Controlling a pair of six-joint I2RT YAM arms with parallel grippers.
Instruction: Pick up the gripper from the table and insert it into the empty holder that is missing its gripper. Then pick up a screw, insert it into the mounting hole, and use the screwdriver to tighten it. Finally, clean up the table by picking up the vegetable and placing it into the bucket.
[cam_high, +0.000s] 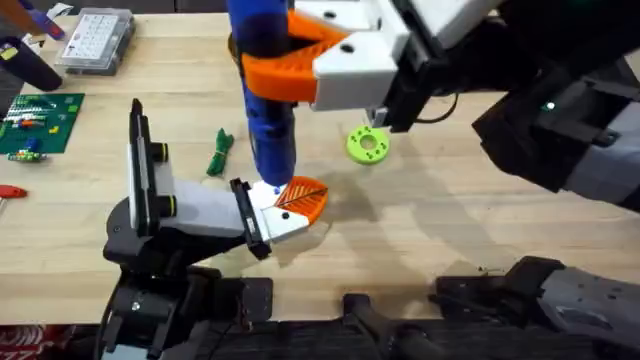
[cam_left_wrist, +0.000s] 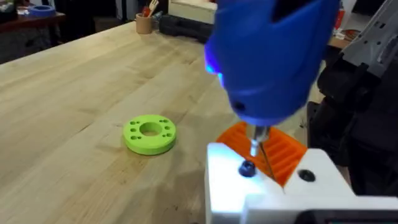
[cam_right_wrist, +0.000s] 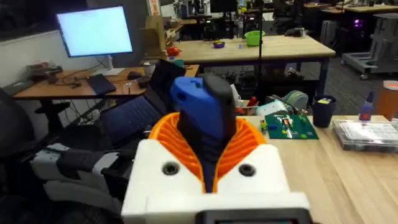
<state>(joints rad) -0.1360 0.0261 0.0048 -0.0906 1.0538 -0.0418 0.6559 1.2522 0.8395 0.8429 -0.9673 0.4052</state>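
Blue plastic dominates the middle of the scene: we have the screwdriver (cam_high: 268, 95) clamped upright between the orange ribbed jaws of our right gripper (cam_high: 300, 60), its metal bit pointing down at the holder (cam_high: 285, 222) near the centre of the counter (cam_high: 450, 230). From the left wrist view the bit sits just above or on a dark screw (cam_left_wrist: 247, 168) in the white mount, though we cannot tell if it has engaged. The orange gripper (cam_high: 305, 198) is already seated in the holder, so we judge the tightening step to be in hand. Our left jaws are closed. Next we need the bit held square in the screw head while it turns. The green vegetable (cam_high: 219, 152) lies to the left, well apart, awaiting cleanup; a lime disc (cam_high: 367, 144) lies to the right.
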